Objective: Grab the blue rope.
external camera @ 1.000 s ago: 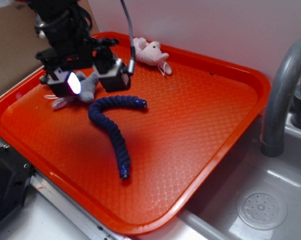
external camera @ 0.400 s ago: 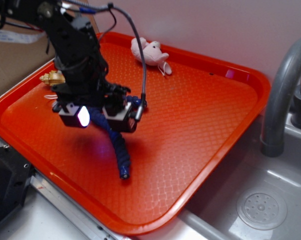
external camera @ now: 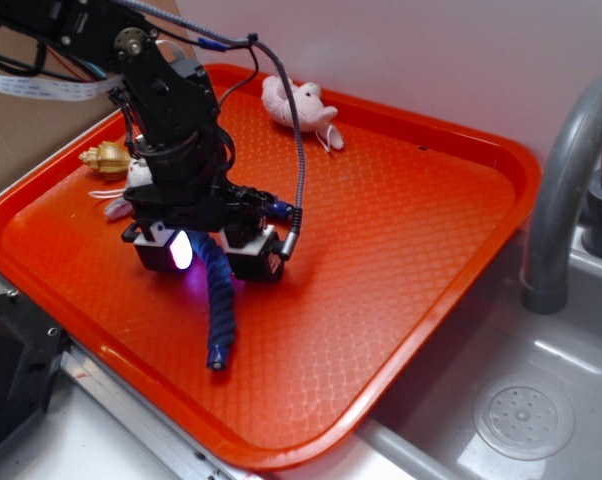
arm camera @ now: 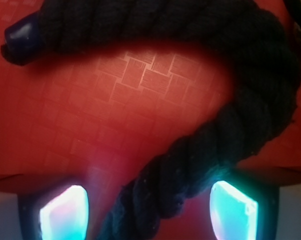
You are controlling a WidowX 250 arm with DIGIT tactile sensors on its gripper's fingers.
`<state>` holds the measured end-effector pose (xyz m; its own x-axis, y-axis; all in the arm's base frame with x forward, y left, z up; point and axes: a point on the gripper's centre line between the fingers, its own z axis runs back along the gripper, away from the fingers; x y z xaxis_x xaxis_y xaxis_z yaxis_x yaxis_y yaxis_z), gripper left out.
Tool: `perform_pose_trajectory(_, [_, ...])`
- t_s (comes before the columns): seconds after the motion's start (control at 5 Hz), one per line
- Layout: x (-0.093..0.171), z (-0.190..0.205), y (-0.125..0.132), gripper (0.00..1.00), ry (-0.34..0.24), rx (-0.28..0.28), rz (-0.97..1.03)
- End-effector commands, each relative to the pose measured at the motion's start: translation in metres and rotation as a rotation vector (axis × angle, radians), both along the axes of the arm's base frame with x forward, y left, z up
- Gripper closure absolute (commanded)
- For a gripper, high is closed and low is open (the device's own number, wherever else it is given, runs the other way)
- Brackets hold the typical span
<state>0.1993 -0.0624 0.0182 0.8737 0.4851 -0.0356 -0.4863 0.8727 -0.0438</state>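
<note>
An orange tray [external camera: 421, 240] fills the desk; near its left edge the fingers [external camera: 209, 252] stand apart astride the blue rope [external camera: 219, 300], which curves between them toward the front edge

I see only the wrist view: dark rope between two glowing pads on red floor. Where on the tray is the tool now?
Observer: The tool is low over the left half of the orange tray, straddling the blue rope.
Operator: Which way does the rope's hidden part go?
Observer: It runs toward the tray's near edge and ends in a shiny cap.
Operator: Is anything else close to the tool?
Observer: A grey plush toy lies partly hidden just behind the arm; a pink one lies at the far rim.
</note>
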Motion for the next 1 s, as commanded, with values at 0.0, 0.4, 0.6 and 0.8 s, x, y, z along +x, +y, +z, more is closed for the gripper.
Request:
perform_pose_trajectory(0.0, [-0.008,0.003,0.004,1.0,-0.066,0.036,-0.054])
perform_pose_trajectory(0.4, [-0.006,0.036,0.007,1.0,-0.085,0.148,-0.1])
perform_pose_trajectory(0.6, [0.002,0.072,0.013,1.0,-0.105,0.159,-0.127])
perform_pose_trajectory(0.8, [0.01,0.116,0.016,1.0,-0.139,0.12,-0.173])
